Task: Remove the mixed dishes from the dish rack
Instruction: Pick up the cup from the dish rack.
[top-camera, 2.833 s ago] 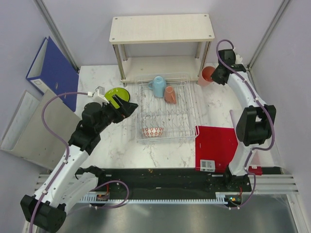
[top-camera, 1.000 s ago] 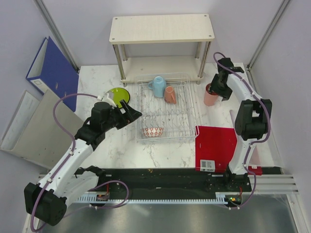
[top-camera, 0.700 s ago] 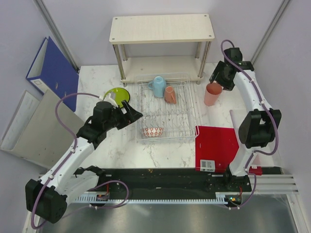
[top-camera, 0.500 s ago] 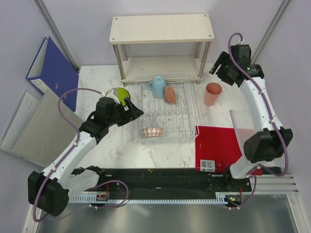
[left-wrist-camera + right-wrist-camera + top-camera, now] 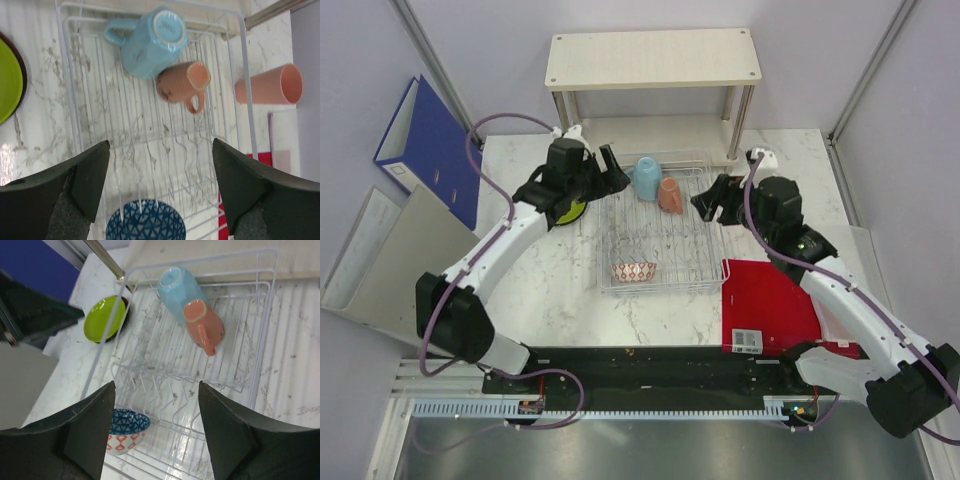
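Observation:
The dish rack (image 5: 672, 240) holds a light blue cup (image 5: 646, 176) and a terracotta mug (image 5: 669, 194) at its far end, both upside down. A small patterned bowl (image 5: 634, 271) sits at the near end. My left gripper (image 5: 605, 171) hovers open over the rack's far left corner, and the left wrist view looks down on the cup (image 5: 150, 42), mug (image 5: 180, 82) and bowl (image 5: 145, 227). My right gripper (image 5: 713, 199) hangs open and empty above the rack's right edge. A lime-green plate (image 5: 102, 317) lies on a dark plate (image 5: 123, 307) left of the rack. The pink cup (image 5: 267, 85) stands on the table right of the rack.
A beige two-tier wooden shelf (image 5: 650, 60) stands behind the rack. A red mat (image 5: 765, 300) lies at the near right. At the left are a blue binder (image 5: 428, 140) and a grey board (image 5: 395, 265). The right arm hides the pink cup from the top camera.
The right gripper let go of the pink cup right of the rack and swung over the rack's right edge. The left arm moved from the rack's left side to its far left corner.

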